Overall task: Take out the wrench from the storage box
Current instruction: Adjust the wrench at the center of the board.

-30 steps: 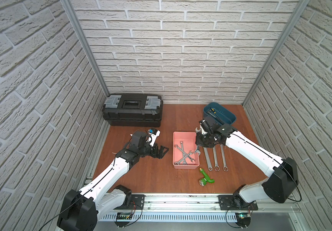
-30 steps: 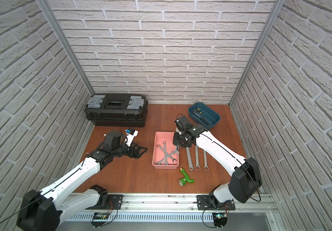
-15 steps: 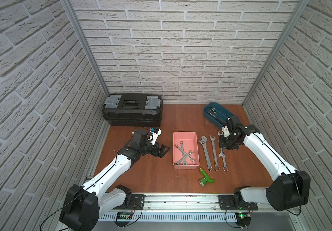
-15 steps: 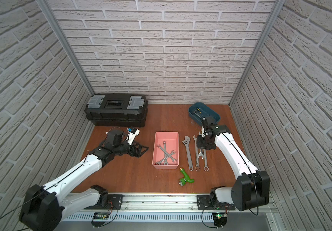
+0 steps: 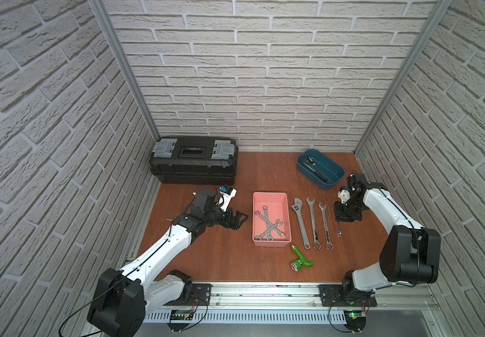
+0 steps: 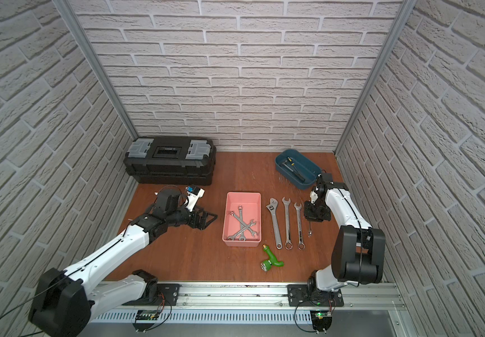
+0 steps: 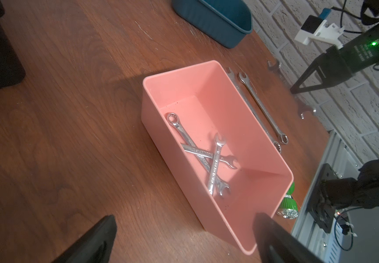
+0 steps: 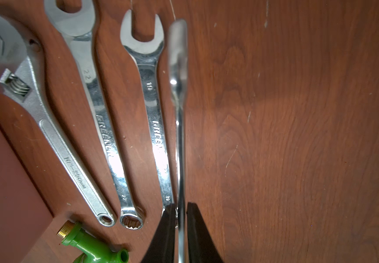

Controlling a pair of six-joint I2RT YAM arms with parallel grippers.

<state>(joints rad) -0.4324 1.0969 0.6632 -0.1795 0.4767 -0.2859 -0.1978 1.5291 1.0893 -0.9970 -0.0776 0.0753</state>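
The pink storage box [image 5: 269,193] [image 6: 243,193] [image 7: 241,118] sits mid-table with three crossed wrenches [image 5: 269,223] [image 7: 209,157] inside. My right gripper [image 5: 339,223] [image 6: 309,222] [image 8: 181,207] is shut on a small silver wrench [image 8: 179,113] [image 5: 339,230], held on edge. It is right of the row formed by the adjustable wrench [image 5: 301,221] [image 8: 47,127] and two combination wrenches [image 5: 313,221] [image 5: 325,223] lying on the table. I cannot tell whether it touches the table. My left gripper [image 5: 239,218] [image 7: 185,218] stands open and empty, just left of the box.
A black toolbox [image 5: 193,160] stands at the back left. At the back right, close behind my right arm, is a teal tray [image 5: 320,169] holding tools. A green hose fitting [image 5: 301,259] lies in front of the box. A metal rail [image 5: 264,291] runs along the front edge.
My right gripper has carried the small wrench from the box's right edge, over the row of laid-out wrenches, to the row's right side. The left arm has stayed put.
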